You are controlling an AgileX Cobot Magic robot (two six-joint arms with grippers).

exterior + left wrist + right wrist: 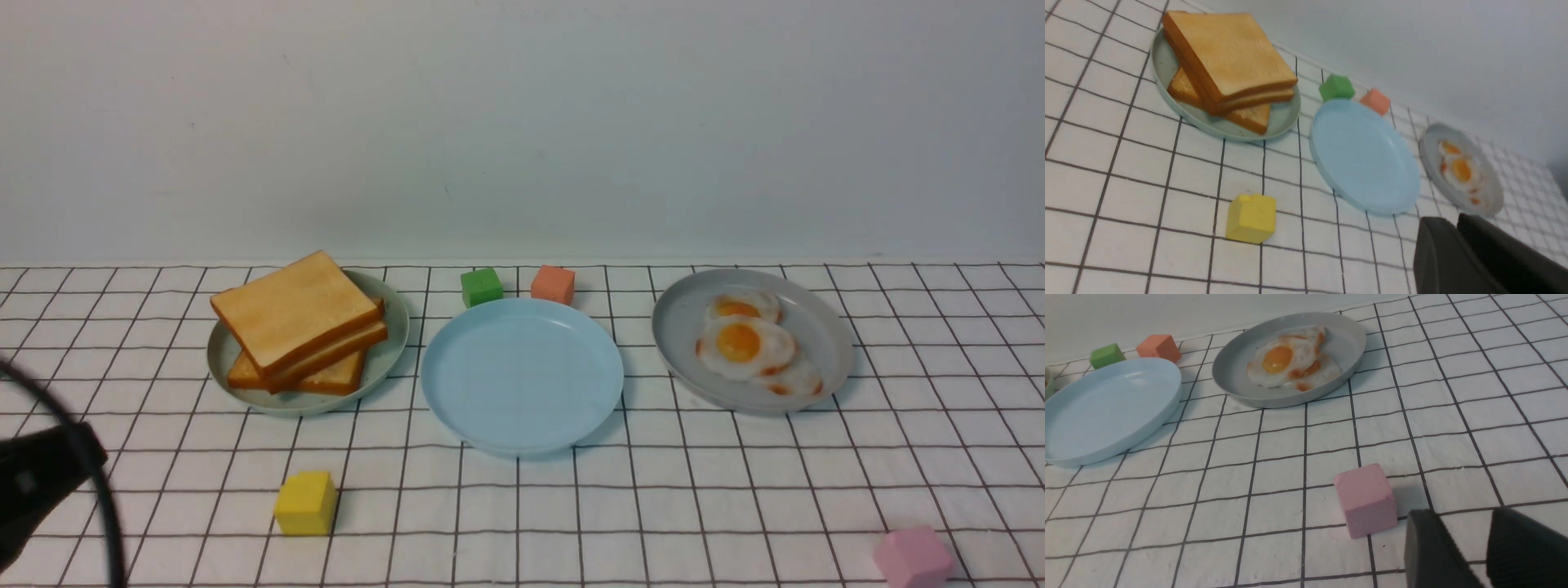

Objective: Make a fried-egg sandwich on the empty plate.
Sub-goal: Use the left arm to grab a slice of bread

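Front: the round light blue plastic plate point(522, 376) lies mid-counter point(653, 506), ahead of both my arms.

Left wrist: my left end effector point(1457, 222) is pinched together; the square golden toast slices point(1229, 53) sit well ahead across open cloth.

Right wrist: my right end effector point(1466, 516) stands apart, with the small pink cube point(1365, 500) just beside it and the white fried eggs point(1286, 359) well beyond.

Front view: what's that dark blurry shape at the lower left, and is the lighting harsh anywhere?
Front view: that is the robot's left arm, too close to the camera to be sharp; light is soft, the light blue plate casting only a faint shadow. Right wrist view: the pink cube throws a soft shadow; the jaws at the edge are blurred.
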